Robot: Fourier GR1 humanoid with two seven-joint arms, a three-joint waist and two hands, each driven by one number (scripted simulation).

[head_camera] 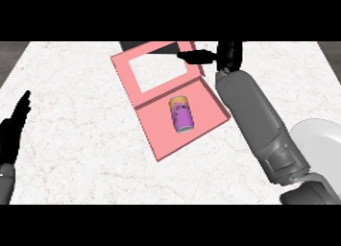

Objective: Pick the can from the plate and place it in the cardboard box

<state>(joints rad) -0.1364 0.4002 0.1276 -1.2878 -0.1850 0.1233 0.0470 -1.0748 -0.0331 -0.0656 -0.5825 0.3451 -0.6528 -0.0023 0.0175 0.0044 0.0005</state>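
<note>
The can (pixel 180 114) is lying on its side in the lower compartment of the pink cardboard box (pixel 153 137), just above the middle of the frame, so the drop-off part of the job looks done to me. It is resting flat instead of upright, which I judge comes from the tray being shallow. My right hand (pixel 217 55) is reaching across the top of the frame, past the box's far upper corner, with my grey forearm running down along the box's right edge. The fingers are showing only as a dark clump against the box's rim, so I cannot tell whether they are curled or spread; nothing is visible in them. The white plate (pixel 327 144) is sitting at the right edge of the frame, well apart from the can. My left hand (pixel 11 126) is resting at the left edge, fingers straight and pointing up, holding nothing, keeping out of the way of the bench (pixel 73 86)
</note>
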